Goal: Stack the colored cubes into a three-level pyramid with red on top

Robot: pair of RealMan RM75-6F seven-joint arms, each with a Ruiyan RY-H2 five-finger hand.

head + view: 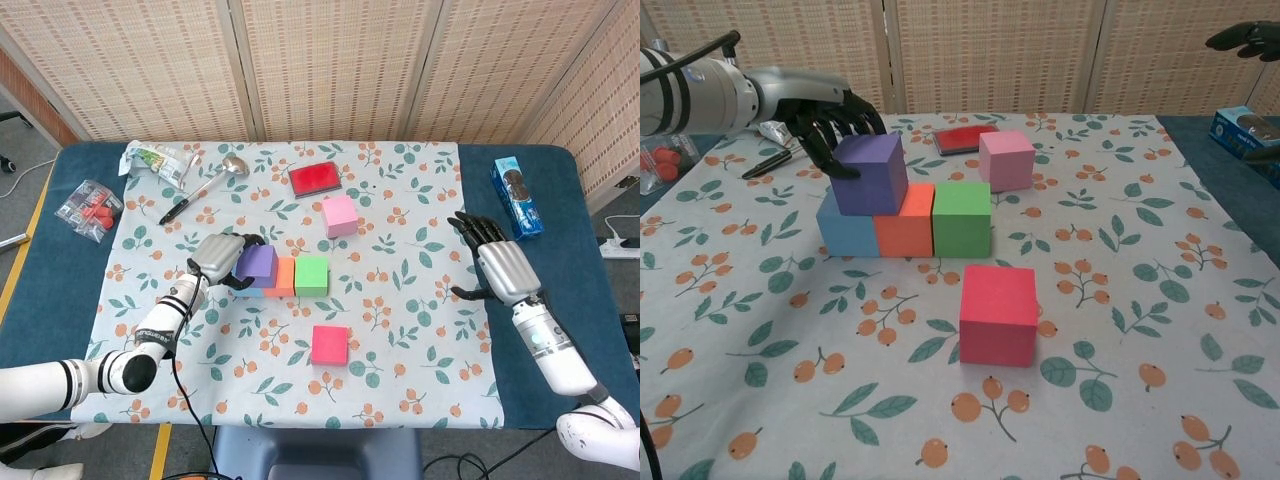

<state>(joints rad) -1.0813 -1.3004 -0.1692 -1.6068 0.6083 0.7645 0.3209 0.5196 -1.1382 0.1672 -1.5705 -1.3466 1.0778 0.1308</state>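
Three base cubes set; left hand (830, 125) fingers wrap purple cube (871, 173) atop blue/orange seam. Right hand (497, 262) empty, fingers apart, nearer pink cube (339, 215).

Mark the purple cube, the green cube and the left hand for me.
purple cube (872, 176), chest view, on its front face.
green cube (961, 223), chest view, on its front face.
left hand (221, 257), head view, on the silver back of the hand.
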